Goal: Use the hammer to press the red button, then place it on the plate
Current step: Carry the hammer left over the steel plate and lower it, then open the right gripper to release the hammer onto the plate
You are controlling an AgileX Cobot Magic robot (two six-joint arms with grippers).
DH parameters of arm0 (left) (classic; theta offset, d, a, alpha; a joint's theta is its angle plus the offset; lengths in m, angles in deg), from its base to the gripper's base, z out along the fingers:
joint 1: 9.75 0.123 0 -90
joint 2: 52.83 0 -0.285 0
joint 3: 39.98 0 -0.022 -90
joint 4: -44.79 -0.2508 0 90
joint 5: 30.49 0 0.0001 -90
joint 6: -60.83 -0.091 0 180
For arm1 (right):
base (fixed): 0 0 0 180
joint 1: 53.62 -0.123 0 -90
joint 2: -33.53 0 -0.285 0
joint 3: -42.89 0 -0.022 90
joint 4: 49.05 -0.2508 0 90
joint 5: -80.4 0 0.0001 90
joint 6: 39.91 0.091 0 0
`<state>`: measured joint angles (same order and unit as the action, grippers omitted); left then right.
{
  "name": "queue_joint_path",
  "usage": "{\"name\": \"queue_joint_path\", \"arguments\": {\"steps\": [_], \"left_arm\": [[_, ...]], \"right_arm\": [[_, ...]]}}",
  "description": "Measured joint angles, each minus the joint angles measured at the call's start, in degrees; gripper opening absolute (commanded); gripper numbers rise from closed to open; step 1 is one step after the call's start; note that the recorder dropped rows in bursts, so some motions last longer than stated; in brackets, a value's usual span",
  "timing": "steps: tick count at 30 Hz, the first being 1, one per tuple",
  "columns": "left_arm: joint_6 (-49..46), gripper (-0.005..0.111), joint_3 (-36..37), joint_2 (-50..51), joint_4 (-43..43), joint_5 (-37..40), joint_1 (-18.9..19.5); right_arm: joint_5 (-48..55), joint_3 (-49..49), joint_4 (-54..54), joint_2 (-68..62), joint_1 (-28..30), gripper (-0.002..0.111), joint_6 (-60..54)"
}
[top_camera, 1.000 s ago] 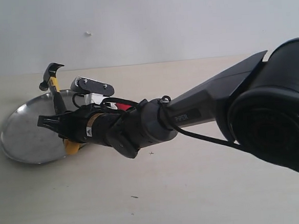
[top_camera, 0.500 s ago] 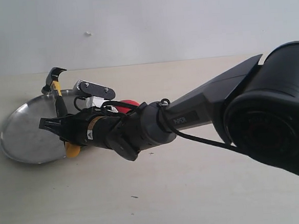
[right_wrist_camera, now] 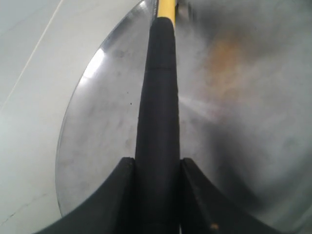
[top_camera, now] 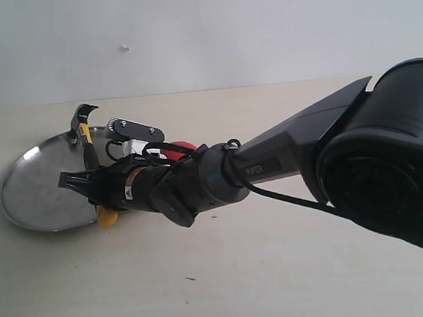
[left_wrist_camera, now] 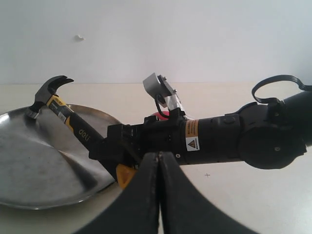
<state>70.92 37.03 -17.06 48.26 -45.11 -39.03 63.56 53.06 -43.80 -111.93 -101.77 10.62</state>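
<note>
My right gripper (top_camera: 79, 181) reaches across to the left and is shut on the black handle of the hammer (top_camera: 87, 142). In the right wrist view its fingers (right_wrist_camera: 127, 170) clamp the handle (right_wrist_camera: 158, 97) over the silver plate (right_wrist_camera: 243, 122). The hammer stands tilted, dark head (left_wrist_camera: 48, 87) up by the plate's far rim and yellow end (left_wrist_camera: 124, 174) low near the front rim. Whether it touches the plate (top_camera: 29, 196) is unclear. The red button (top_camera: 184, 145) shows as a sliver behind the right arm. My left gripper (left_wrist_camera: 158, 155) is shut on nothing, high over the table.
The right arm (top_camera: 284, 157) stretches across the middle of the table, and its big dark base (top_camera: 386, 161) fills the right side. A grey camera bracket (top_camera: 131, 126) sits on its wrist. A pale wall stands behind the table.
The right gripper has carried the hammer slightly right and lower. The head has dropped toward the plate's far rim and the yellow end has sunk nearer the table.
</note>
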Motion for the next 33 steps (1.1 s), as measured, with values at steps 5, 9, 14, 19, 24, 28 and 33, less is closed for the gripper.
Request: {"name": "queue_joint_path", "arguments": {"steps": [5, 9, 14, 19, 24, 28, 33], "left_arm": [[0.0, 0.000, 0.0, 0.0, 0.0, 0.0, 0.0], [0.0, 0.000, 0.0, 0.0, 0.0, 0.0, 0.0], [0.0, 0.000, 0.0, 0.0, 0.0, 0.0, 0.0], [0.0, 0.000, 0.0, 0.0, 0.0, 0.0, 0.0], [0.0, 0.000, 0.0, 0.0, 0.0, 0.0, 0.0], [0.0, 0.000, 0.0, 0.0, 0.0, 0.0, 0.0], [0.0, 0.000, 0.0, 0.0, 0.0, 0.0, 0.0]], "right_arm": [[0.5, 0.0, 0.0, 0.0, 0.0, 0.003, -0.8], [0.8, 0.0, 0.0, 0.0, 0.0, 0.016, -1.3], [0.8, 0.0, 0.1, 0.0, 0.0, 0.027, -1.6], [1.1, 0.1, 0.2, 0.0, 0.0, 0.034, -1.7], [0.6, 0.5, 0.4, 0.1, 0.0, 0.041, -1.9], [0.7, 0.5, 0.5, 0.1, 0.0, 0.044, -2.0], [0.9, 0.6, 0.6, 0.6, 0.0, 0.050, -2.2]]}}
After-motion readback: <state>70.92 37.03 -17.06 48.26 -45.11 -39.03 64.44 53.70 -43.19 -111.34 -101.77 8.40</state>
